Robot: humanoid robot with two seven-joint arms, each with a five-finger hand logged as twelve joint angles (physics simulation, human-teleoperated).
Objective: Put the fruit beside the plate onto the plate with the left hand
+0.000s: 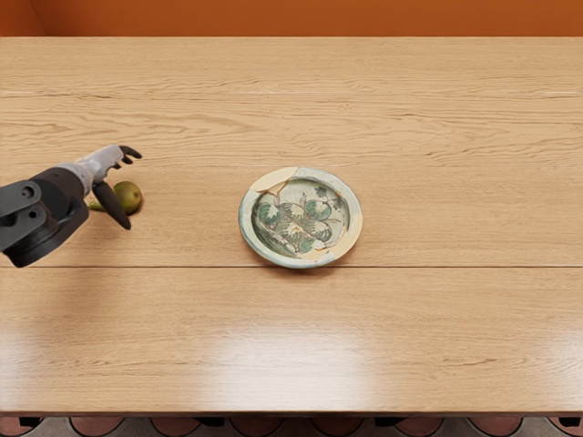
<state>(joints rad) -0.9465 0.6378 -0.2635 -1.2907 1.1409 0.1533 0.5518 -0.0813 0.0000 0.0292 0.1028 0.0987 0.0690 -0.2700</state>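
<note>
**Tabletop [291, 355], left side: hand at the fruit, grasp not closed**

Near strip is just wood grain and glare; the action is further back on the left. Left hand [102, 178] comes in from the left edge with its fingers [115, 206] spread wide, holding nothing. One dark finger crosses in front of the fruit [130, 194] and the others reach past it on the far side, so the fruit sits roughly inside the open span. Can't tell from this angle whether anything touches it. Fruit is small, yellow-green, lying on the wood, well apart from the plate [246, 218], which sits mid-table to the right. Right arm doesn't show.

Step in hand, as I read it: close on the fruit. To do it well:
- Centre the palm over the fruit before closing. It's rounded and will likely roll if one finger lands first.
- Close from both sides together, and wrap rather than pinch.
- Lift straight up clear of the wood before moving right.
- Carry it over the rim, lower to the plate's middle, and let go low so it doesn't roll off.
</note>
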